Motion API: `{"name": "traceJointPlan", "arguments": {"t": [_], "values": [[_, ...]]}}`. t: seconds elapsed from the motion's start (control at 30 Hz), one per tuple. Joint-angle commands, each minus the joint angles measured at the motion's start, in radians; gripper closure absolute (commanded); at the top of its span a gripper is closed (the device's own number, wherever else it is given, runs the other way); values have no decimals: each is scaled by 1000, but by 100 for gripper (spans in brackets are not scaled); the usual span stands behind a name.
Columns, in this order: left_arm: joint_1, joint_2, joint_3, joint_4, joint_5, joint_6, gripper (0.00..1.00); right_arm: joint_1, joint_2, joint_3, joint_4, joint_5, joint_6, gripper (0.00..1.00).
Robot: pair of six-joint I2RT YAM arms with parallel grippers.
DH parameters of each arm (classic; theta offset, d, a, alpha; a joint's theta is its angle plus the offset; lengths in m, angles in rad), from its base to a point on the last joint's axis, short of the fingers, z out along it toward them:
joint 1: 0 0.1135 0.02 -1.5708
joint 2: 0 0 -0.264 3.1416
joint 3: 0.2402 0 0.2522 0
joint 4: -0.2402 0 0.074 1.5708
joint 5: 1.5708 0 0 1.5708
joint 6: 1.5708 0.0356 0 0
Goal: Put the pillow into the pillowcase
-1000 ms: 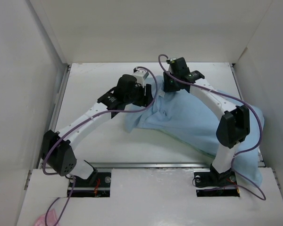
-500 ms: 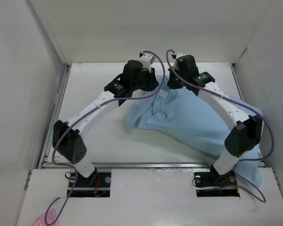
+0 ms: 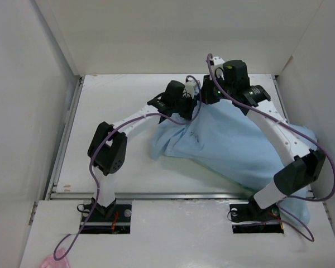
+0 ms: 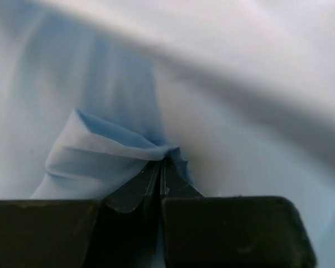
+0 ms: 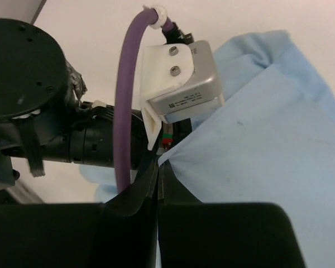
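Observation:
The light blue pillowcase [image 3: 229, 145] lies wrinkled across the middle and right of the table, bulging as if filled. The pillow is hidden; no white cushion shows in any view. My left gripper [image 3: 191, 106] is shut on a pinched fold of the pillowcase [image 4: 100, 156] at its far edge. Close beside it, my right gripper [image 3: 207, 99] is shut on the same far edge of the pillowcase [image 5: 268, 145]. In the right wrist view the left wrist camera housing [image 5: 181, 78] sits just beyond my right gripper [image 5: 159, 164].
White walls enclose the table [image 3: 111, 111] on the left, back and right. A small pink scrap [image 3: 49, 261] lies at the bottom left, off the table. The pillowcase's near end hangs over the front right edge by the right arm's base [image 3: 257, 212].
Both grippers have closed on the pillowcase's far edge and moved right and back, drawing that edge along. The left arm has stretched further across the table.

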Motion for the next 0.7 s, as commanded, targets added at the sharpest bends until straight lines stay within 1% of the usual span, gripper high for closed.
{"name": "traceJointPlan", "arguments": {"t": [0.0, 0.03, 0.07, 0.1, 0.13, 0.17, 0.2, 0.23, 0.3, 0.33, 0.37, 0.4, 0.47, 0.53, 0.57, 0.63, 0.67], "values": [[-35, -19, -53, 86, 148, -6, 100, 0, 64, 78, 82, -235, -11, 100], [-35, -32, -69, 86, 148, -15, 100, -1, 78, 78, 82, -235, 1, 100], [-35, -79, -90, 75, 148, -15, 98, -10, 91, 87, 82, -207, 1, 100], [-35, -116, -119, 75, 148, -15, 88, -20, 119, 87, 82, -207, 1, 100], [-26, -203, -183, 89, 127, -26, 56, -30, 131, 87, 82, -219, 1, 100], [-9, -252, -213, 89, 104, -35, 25, -30, 140, 87, 82, -219, 1, 100], [3, -298, -236, 89, 73, -35, 0, -30, 141, 87, 92, -229, 10, 100], [17, -340, -251, 73, -11, -49, 0, -30, 150, 75, 105, -229, 10, 100], [58, -442, -251, 11, -103, -61, 0, -30, 150, 56, 125, -229, 10, 100], [72, -470, -251, -8, -148, -61, 0, -30, 135, 47, 134, -229, 10, 100], [83, -493, -251, -23, -223, -71, 0, -30, 121, 33, 134, -229, 10, 100], [110, -531, -251, -32, -251, -71, 0, -39, 112, 33, 134, -213, 10, 100], [133, -556, -251, -58, -309, -80, 0, -39, 98, 6, 134, -204, 10, 100], [152, -569, -251, -83, -318, -80, 0, -39, 88, -3, 143, -227, 10, 100], [163, -578, -270, -83, -318, -89, 0, -39, 88, -3, 143, -236, 10, 100], [163, -587, -354, -83, -286, -101, 0, -39, 88, -3, 154, -245, 1, 100], [163, -587, -354, -83, -286, -101, 0, -39, 88, -3, 154, -245, 1, 100]]}}
